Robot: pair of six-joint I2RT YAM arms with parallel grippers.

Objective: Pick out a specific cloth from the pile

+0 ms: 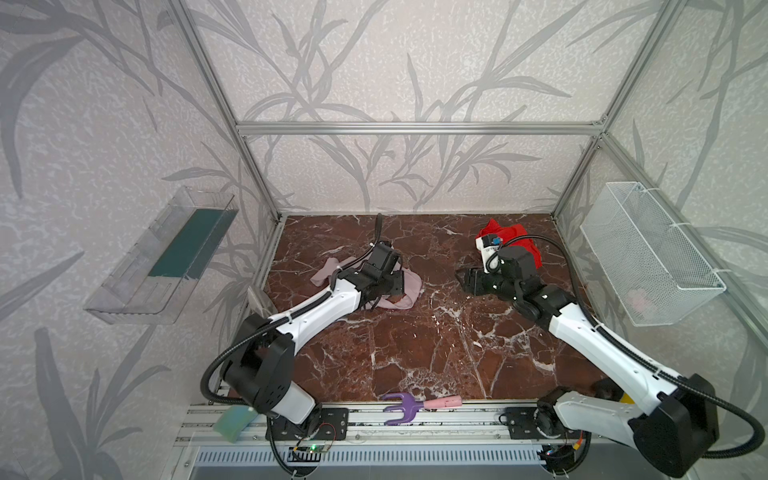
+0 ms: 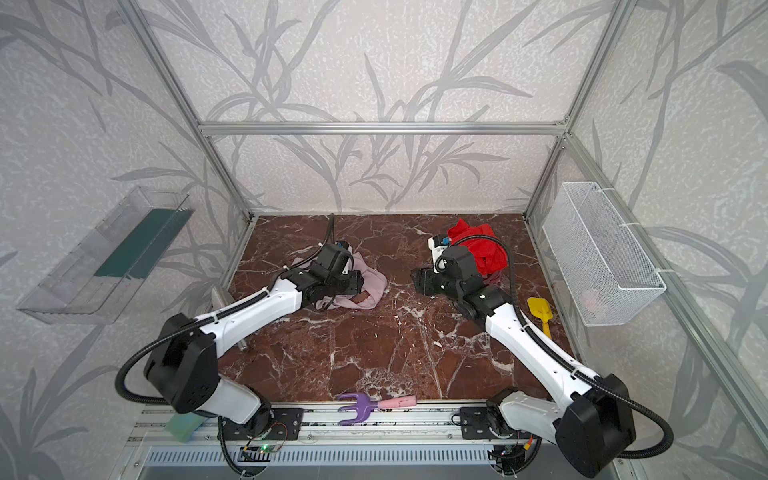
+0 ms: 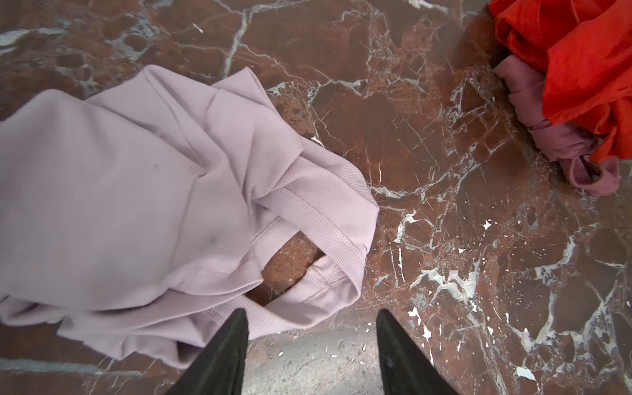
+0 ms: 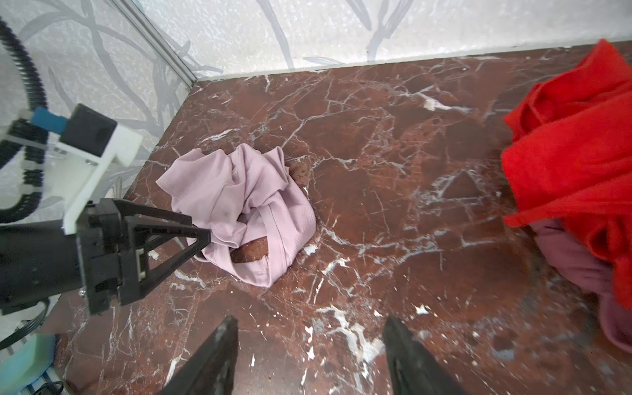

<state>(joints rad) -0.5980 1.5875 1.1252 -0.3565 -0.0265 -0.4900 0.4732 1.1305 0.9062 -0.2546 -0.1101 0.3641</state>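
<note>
While the pale lilac-pink cloth [image 1: 410, 286] lies crumpled left of centre on the marble tabletop [image 1: 415, 357], its longer stretch running rear left to front right, the left gripper [image 3: 311, 318] hangs at its right edge, fingers spread and empty; contact cannot be told. Farther right, the right gripper [image 4: 311, 325] stands spread, empty, over bare marble, the pile [image 2: 478, 245] of red and mauve cloths at rear right.

White arms [image 1: 320, 309] — black joints [image 1: 259, 372], ribbed black cables [image 4: 29, 75].

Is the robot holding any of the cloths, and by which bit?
Nothing. The left end effector and right end effector are both open and empty.
</note>
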